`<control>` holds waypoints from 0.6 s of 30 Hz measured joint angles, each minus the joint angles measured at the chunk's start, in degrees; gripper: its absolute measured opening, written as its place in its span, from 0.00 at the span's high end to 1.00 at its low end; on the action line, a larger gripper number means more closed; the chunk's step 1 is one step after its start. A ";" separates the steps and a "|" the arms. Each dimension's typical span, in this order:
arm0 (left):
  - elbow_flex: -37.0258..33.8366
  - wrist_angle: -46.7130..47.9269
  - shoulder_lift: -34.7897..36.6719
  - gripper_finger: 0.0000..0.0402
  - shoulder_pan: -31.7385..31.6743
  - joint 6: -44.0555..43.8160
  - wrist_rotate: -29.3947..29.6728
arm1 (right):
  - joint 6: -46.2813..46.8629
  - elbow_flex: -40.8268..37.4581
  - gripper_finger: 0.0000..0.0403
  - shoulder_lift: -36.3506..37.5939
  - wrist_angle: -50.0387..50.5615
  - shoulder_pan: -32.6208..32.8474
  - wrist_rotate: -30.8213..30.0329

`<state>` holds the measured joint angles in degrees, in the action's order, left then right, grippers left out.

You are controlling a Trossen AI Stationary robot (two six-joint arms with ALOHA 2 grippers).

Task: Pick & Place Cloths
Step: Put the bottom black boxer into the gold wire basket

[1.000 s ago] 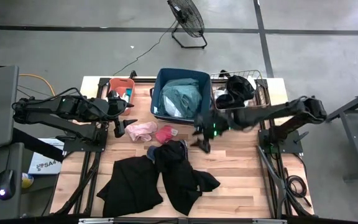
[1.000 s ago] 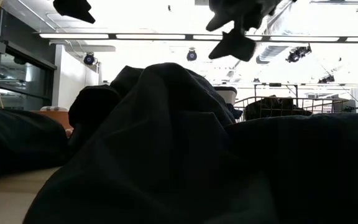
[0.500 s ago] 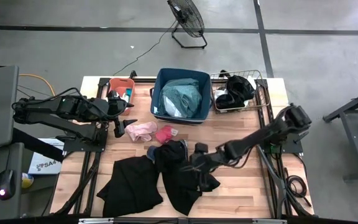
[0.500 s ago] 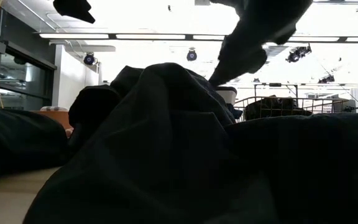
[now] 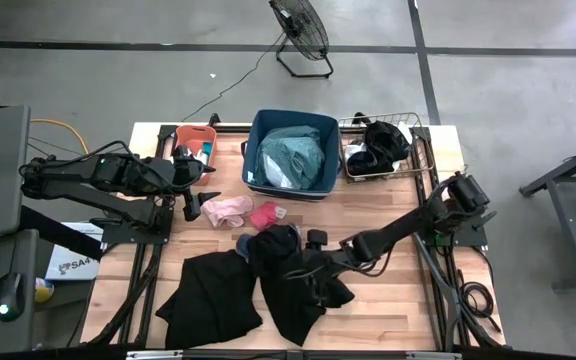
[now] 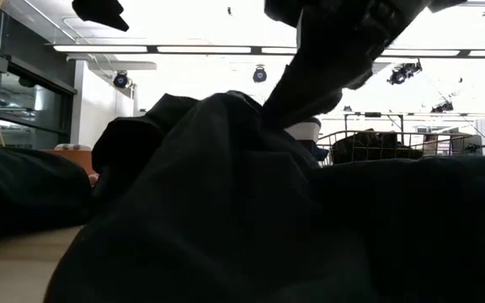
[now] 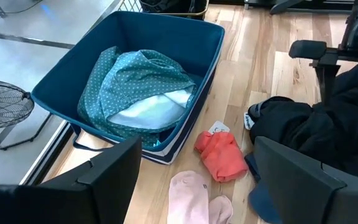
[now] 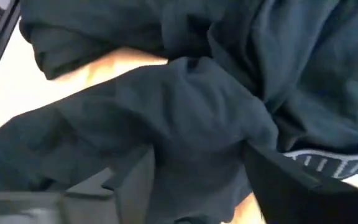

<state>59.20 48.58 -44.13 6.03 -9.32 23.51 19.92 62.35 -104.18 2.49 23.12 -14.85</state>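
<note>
A: Right arm's been swinging fwd from near the bins & dropping; right gripper is now pressing into the big black crumpled garment mid-desk, lower than half a sec ago.

B: Jaws?

A: Right wrist view is showing the two fingers spread w/ black fabric bunching up between them, so they're parted around a fold, not clenched yet. Left gripper is hanging at the desk's left side by the small orange plastic bin; its jaws are standing wide apart w/ nothing in them.

B: Progress?

A: Partway, I'd say. Teal dotted shirt is sitting in the navy rectangular bin, w/ white cloth under it; a black piece is filling the wire basket. Left to do: a 2nd flat black garment at the front, pale pink cloth, small red cloth, a blue scrap poking out beside the black pile.

B: Surface, room?

A: Light wooden desk on a black frame, grey concrete floor around it, a black floor fan behind. Low view's mostly blocked by black cloth; ceiling strip lights are glowing above.
</note>
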 joint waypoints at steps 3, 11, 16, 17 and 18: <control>0.00 -0.01 0.00 0.24 -0.01 -0.02 0.00 | 0.80 -0.02 0.59 0.66 -2.28 0.03 1.19; 0.00 -0.02 0.01 0.24 -0.01 -0.20 0.00 | 2.18 -0.02 0.99 4.95 -3.66 0.17 6.08; 0.00 -0.02 0.01 0.24 0.00 -0.20 0.00 | 1.49 -0.02 0.99 11.20 -4.41 0.95 2.62; 0.00 -0.02 0.00 0.24 -0.01 -0.20 0.00 | 0.61 -0.02 0.99 12.62 -4.67 1.25 1.76; 0.00 -0.02 -0.01 0.24 0.01 -0.20 0.00 | -0.24 -0.02 0.99 13.97 -4.42 1.67 1.19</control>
<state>59.20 48.56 -44.14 6.04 -9.52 23.51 19.68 62.33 -90.21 -1.93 24.79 -13.66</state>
